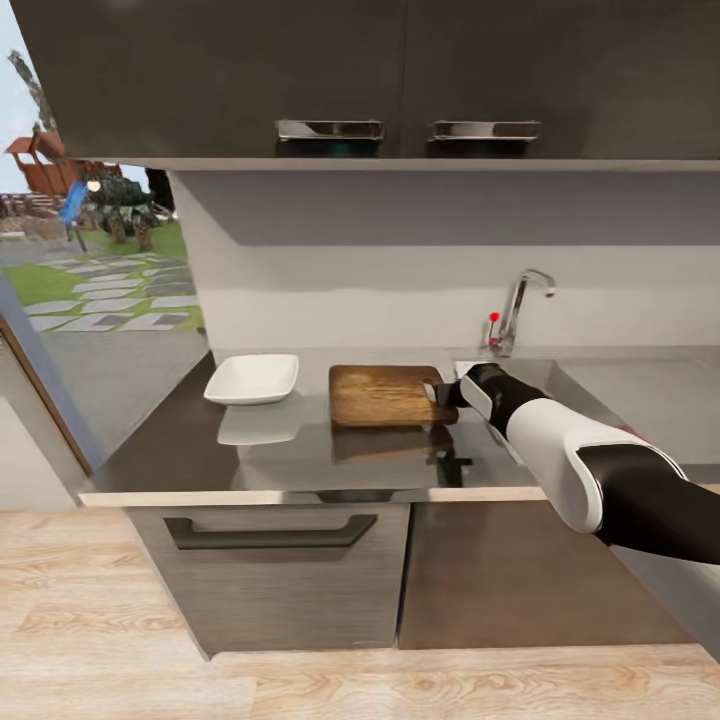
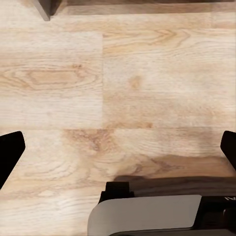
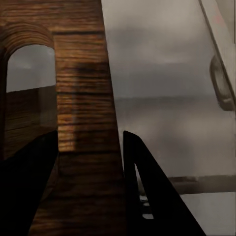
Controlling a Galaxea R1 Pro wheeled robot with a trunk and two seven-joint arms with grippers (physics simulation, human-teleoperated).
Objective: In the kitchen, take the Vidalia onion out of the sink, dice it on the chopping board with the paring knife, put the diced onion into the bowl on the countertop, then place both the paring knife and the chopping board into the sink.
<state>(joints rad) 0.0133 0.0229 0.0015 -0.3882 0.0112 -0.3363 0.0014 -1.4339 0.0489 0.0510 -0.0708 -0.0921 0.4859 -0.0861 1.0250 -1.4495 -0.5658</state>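
Observation:
The brown wooden chopping board (image 1: 385, 395) hangs just above the grey countertop (image 1: 200, 450), with its reflection beneath it. My right gripper (image 1: 440, 393) is shut on the board's right edge. In the right wrist view the board (image 3: 83, 73) runs between the two dark fingers of that gripper (image 3: 88, 135), and its slot hole shows beyond them. The white bowl (image 1: 252, 378) sits on the counter left of the board. The sink (image 1: 640, 395) lies to the right, partly behind my right arm. My left gripper (image 2: 118, 147) is open over the wooden floor. The onion and the paring knife are out of view.
A chrome tap (image 1: 520, 305) with a red knob stands behind the sink. Dark wall cabinets (image 1: 400, 80) hang overhead. A drawer with a handle (image 1: 270, 530) sits under the counter. A glass door to a garden (image 1: 100, 290) is at the left.

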